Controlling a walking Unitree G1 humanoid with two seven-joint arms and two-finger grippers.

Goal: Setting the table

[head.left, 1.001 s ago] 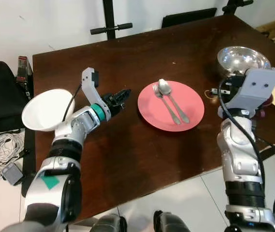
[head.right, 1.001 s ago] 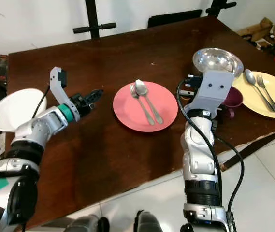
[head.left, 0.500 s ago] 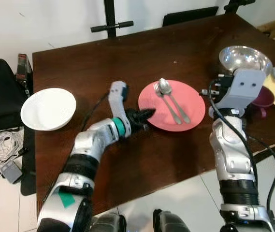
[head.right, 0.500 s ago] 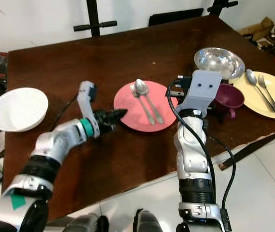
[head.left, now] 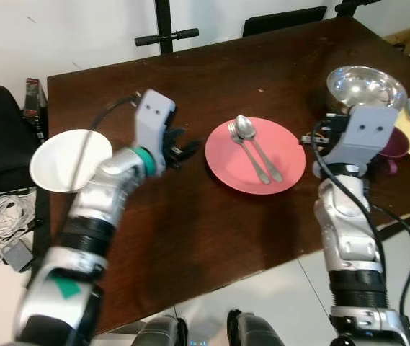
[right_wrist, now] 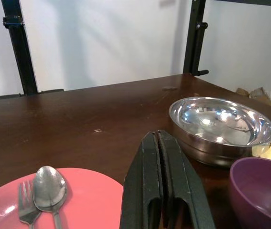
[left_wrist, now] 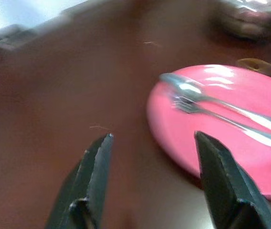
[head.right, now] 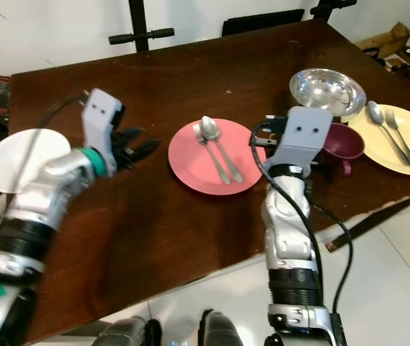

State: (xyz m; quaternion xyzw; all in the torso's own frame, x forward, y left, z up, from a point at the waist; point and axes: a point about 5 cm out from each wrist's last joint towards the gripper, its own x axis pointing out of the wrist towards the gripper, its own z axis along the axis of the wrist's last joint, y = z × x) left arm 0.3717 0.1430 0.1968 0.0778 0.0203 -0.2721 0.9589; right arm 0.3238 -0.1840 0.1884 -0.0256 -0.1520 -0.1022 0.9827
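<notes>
Table: dark brown wood, smooth, low sheen with faint reflections. Pink plate, just beyond the left gripper: smooth, glossy, plastic-looking, bright highlights along the rim. Spoon and fork on it: polished metal, mirror-like. Steel bowl, beside the right gripper: shiny metal, reflective inside, brushed outer wall. Purple cup next to that gripper: smooth, satin. White bowl, behind the left gripper: smooth, matt white. Gripper fingers: black, matt plastic or rubber. Arm shells: silver, semi-gloss.
</notes>
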